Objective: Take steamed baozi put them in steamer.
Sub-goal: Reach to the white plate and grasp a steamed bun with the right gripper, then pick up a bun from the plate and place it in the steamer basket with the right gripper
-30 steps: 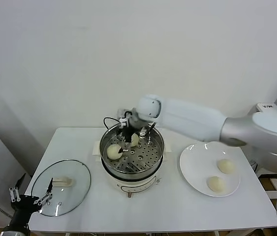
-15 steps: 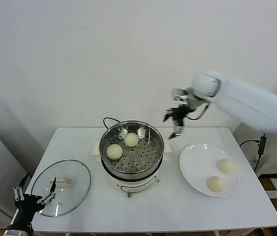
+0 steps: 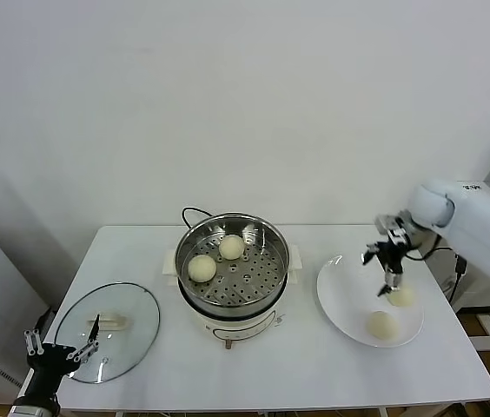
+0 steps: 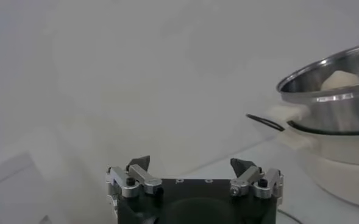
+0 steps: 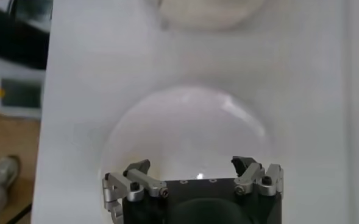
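Two round cream-white steamed baozi (image 3: 217, 257) sit in the shiny steel steamer (image 3: 233, 268); two wait on the flat white plate (image 3: 341, 295) at right. The right gripper (image 3: 384, 271) hovers above them, jaws spread, empty. An off-centre descent could nudge a bun off the rim. The left gripper (image 3: 54, 352) idles, spread, near-left.

No legible text, label, brand, number or sign can be made out on the steamer (image 3: 232, 269), the white plate (image 3: 342, 300), the glass lid (image 3: 132, 326) or anything else pictured on the table (image 3: 314, 373).
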Available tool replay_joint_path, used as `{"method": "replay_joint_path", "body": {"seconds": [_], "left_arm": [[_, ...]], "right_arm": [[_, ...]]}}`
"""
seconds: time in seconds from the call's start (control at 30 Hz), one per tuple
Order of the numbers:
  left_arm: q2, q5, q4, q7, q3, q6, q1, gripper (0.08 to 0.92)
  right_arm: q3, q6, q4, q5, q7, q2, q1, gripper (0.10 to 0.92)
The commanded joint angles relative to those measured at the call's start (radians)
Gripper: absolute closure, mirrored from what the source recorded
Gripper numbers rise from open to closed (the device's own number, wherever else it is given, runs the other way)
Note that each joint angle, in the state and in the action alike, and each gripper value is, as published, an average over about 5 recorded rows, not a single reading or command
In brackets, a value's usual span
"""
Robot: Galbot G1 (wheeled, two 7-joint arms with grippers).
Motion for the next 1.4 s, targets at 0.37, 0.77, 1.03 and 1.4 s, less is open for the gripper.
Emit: {"method": "replay_joint_path", "body": {"seconds": [0.37,0.77,1.03,1.4], "left_arm": [[-0.002,0.001,0.002,-0.001,-0.014,0.0,0.011,0.177],[-0.002,0.0,-0.003,-0.001,-0.016,-0.002,0.014,0.177],[-0.003,-0.004,-0.004,-0.001,-0.02,-0.011,0.024,0.177],[-0.017,-0.005,-0.005,0.0,-0.012,-0.016,0.016,0.177]], "right_arm": [[0.101,0.05,-0.038,-0.125,-0.014,0.005,-0.221,0.203],[0.103,0.056,-0.047,-0.179,0.018,0.033,-0.218,0.307],[0.077,0.053,-0.026,-0.156,0.022,0.032,-0.161,0.541],[-0.119,0.064,-0.027,0.134,0.014,0.165,0.32,0.76]]}}
